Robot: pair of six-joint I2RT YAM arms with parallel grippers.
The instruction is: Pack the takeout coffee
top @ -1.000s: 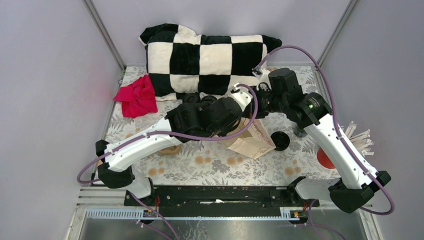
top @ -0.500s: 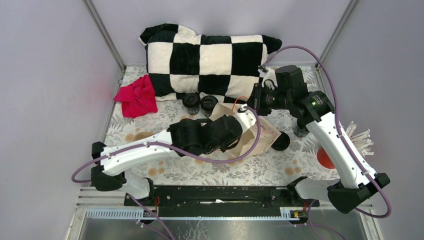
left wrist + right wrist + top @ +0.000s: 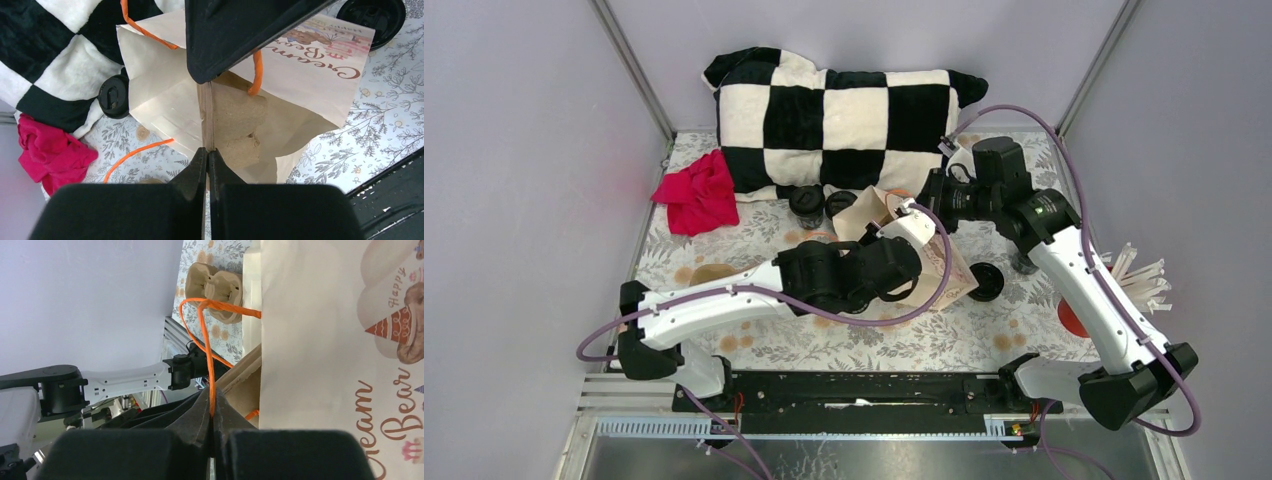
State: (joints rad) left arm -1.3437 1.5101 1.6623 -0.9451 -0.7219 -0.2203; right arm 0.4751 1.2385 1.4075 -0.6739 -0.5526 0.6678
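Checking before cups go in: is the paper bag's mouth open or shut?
Open. In the left wrist view the paper bag gapes wide, brown cardboard visible inside; the right pincer grips one orange handle.

I see two small black lidded paper cups [image 3: 806,205] [image 3: 839,207] side by side before the checkered plush pillow [image 3: 844,110]; nearer me, the cream paper bag [image 3: 160,85], a brown pulp cup carrier [image 3: 240,112] inside it, a round black plastic lid [image 3: 986,282] at its right.

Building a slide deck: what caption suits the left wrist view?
Left gripper pinches a brown pulp cup carrier by its edge inside the open cream paper bag with orange cord handles.
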